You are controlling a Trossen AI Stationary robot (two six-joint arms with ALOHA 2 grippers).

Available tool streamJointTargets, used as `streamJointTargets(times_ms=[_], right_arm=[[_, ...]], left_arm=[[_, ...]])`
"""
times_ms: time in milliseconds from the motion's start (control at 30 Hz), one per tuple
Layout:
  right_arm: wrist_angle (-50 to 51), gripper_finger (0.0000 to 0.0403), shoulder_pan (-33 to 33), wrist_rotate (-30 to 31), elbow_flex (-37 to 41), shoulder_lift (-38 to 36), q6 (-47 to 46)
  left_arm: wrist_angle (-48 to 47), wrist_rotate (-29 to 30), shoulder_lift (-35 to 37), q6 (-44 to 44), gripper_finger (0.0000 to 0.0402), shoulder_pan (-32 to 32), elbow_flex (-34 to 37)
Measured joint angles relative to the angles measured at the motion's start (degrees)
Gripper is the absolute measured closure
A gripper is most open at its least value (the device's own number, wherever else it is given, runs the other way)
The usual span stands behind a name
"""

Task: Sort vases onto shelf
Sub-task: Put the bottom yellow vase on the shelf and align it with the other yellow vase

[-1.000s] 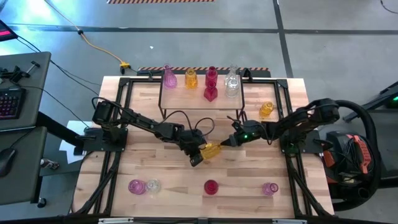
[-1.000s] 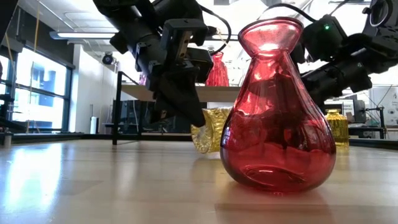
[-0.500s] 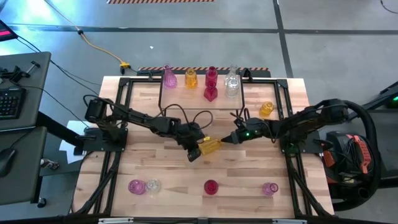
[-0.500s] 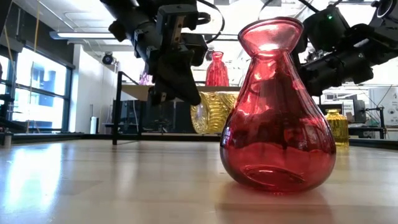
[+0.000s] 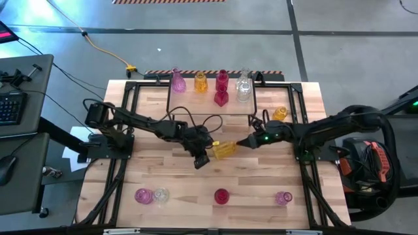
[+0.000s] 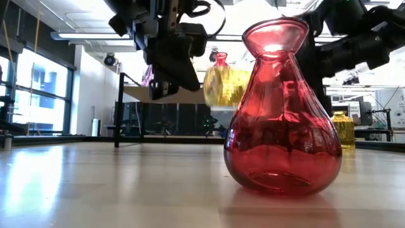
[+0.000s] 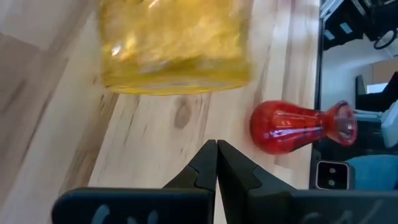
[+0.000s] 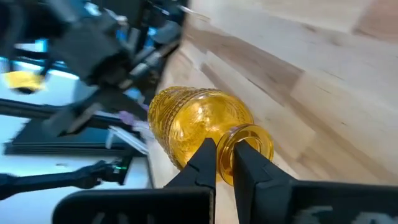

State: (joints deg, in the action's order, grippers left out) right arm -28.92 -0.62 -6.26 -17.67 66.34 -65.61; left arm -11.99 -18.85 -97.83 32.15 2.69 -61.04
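a: what's happening at the table?

b: seen from above, both arms reach toward the middle. the right gripper (image 5: 243,141) has pinched the rim of an amber vase (image 5: 224,149), one finger inside the mouth and one outside. the vase lies on its side in the air, clear of the table (image 5: 163,176), as the low view shows.

a: and the left arm?

b: the left gripper (image 5: 201,155) sits just beside the vase's base, fingers pressed together on nothing. its wrist camera looks past them at the amber body and a red vase (image 7: 297,126) farther off.

a: where does the vase need to go?

b: the shelf (image 5: 189,101) stands toward the far edge, just beyond the arms. it carries a pink vase (image 5: 177,81), another amber one, two reds and a clear one. more vases wait on the table along the near edge, and one amber to the right of the shelf.

a: how will it handle?

b: my guess: thin glass, light, rigid, slick and breakable. a rim pinch leaves the bulb hanging out sideways, so it could pivot or slip. the narrow neck, under the flared lip, looks the safer place to hold, and it should be turned upright before being set down gently.
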Motion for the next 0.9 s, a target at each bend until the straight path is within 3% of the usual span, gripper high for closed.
streamJointTargets(times_ms=[100, 200, 333, 600, 900], right_arm=[[3.64, 0.0403, 0.02, -0.02, -1.29, -2.77, 0.75], [15.16, 0.0403, 0.02, -0.24, -5.84, -4.5, 3.53], [33.12, 0.0402, 0.02, -0.26, -15.14, -4.62, 9.93], [54.9, 0.0403, 0.04, 5.4, -34.03, -3.52, 22.67], [65.71, 0.0403, 0.29, 7.01, -45.91, 3.68, 32.97]], left_arm=[[-1.06, -0.04, 1.68, -0.9, 0.0399, -0.9, 0.05], [-1.36, -0.04, 4.4, -1.55, 0.0399, -1.96, 0.05], [-3.05, -0.03, 8.82, -2.56, 0.0399, -3.56, 0.06], [-3.82, 1.11, 17.49, -4.36, 0.0399, -6.08, 0.04], [-4.75, 1.55, 21.67, -4.82, 0.0399, -6.49, 0.04]])
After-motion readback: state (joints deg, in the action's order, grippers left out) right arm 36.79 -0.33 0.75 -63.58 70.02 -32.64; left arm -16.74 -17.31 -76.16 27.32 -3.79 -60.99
